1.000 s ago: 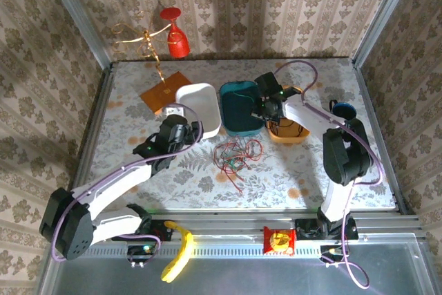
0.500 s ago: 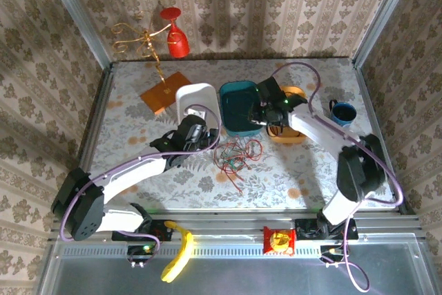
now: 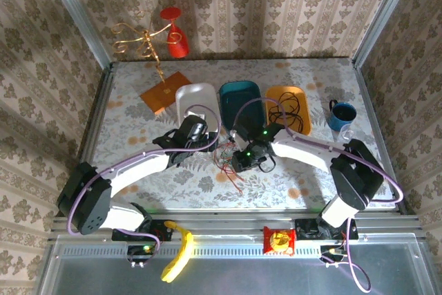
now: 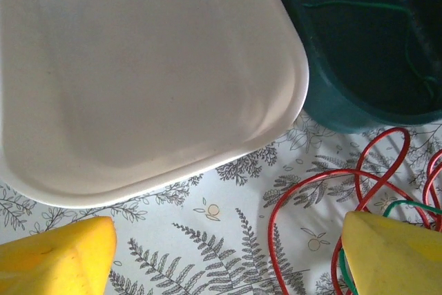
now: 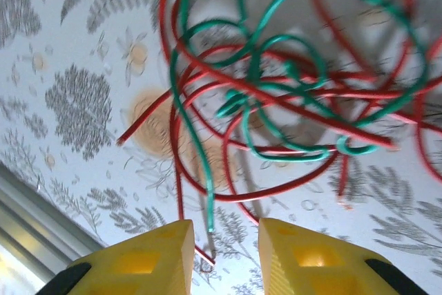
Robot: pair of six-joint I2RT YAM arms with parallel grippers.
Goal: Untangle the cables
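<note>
Mid-worktop, the red and green cables [image 3: 231, 155] lie tangled. The right end effector [image 5: 226, 233] hovers over them, jaws slightly parted and empty. Just beside them, the left end effector [image 4: 226, 240] stands wide open, holding nothing. Toward the far edge, the orange tray [image 3: 276, 90] holds 1 black cable [image 3: 280, 112].

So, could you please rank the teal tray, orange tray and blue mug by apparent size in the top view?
Largest: teal tray and orange tray, too alike to rank.
Smallest: blue mug.
</note>
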